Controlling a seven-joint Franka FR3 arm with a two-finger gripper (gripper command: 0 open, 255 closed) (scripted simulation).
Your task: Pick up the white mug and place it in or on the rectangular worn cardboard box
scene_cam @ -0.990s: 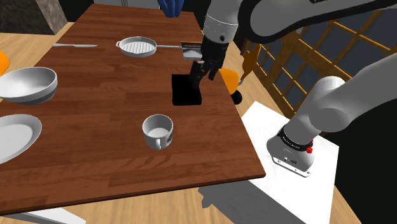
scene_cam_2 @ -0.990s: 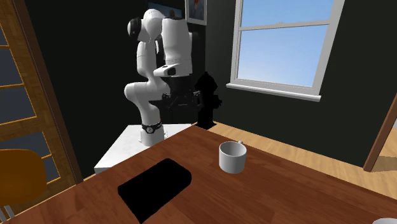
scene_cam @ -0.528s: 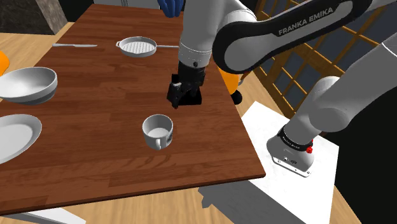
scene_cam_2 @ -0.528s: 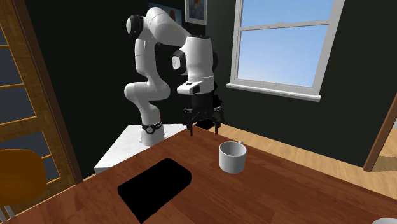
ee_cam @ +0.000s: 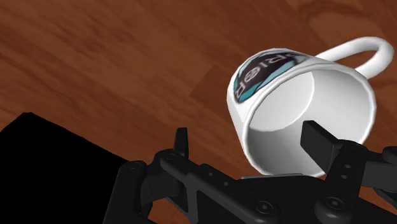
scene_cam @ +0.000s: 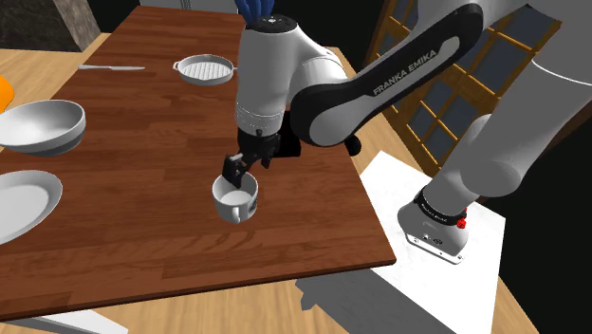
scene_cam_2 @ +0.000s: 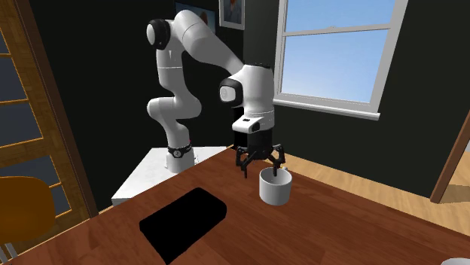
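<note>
table [ee_cam: 127, 57], mug [ee_cam: 299, 102] partly behind end effector [ee_cam: 247, 135]

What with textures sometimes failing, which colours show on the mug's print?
Teal and dark band with pale lettering on the white mug, clearest in the wrist view.

The white handled mug [scene_cam: 235, 201] stands upright on the brown wooden worktop [scene_cam: 142, 142], toward the edge nearest the stand [scene_cam: 394, 190]; the flat black rectangular box [scene_cam_2: 184, 218] lies near it, apart.

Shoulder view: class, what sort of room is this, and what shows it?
Probably a home dining room: a wooden table set with a bowl, a plate and a white mug, near a window.
</note>
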